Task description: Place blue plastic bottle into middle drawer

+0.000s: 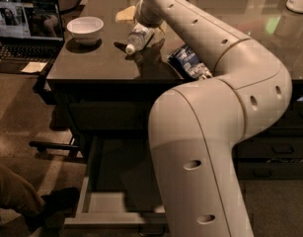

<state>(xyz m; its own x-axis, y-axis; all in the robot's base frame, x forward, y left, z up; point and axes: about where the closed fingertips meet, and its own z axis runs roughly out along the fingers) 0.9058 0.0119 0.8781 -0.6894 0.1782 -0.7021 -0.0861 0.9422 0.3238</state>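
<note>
Fingers of the gripper (142, 29), mostly hidden under the wrist, are open above the far end of the blue plastic bottle (135, 37), which slants cap-forward on the table (92, 65). Below, the middle drawer (104, 204) stands open, its right half covered by the arm and its front cut off.

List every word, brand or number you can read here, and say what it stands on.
No text can be read in this view.
Label on the blue plastic bottle, which lies at the claw over the desk: too small to read.
Print on the snack bag: not readable.
Screen of the laptop: too small to read.
</note>
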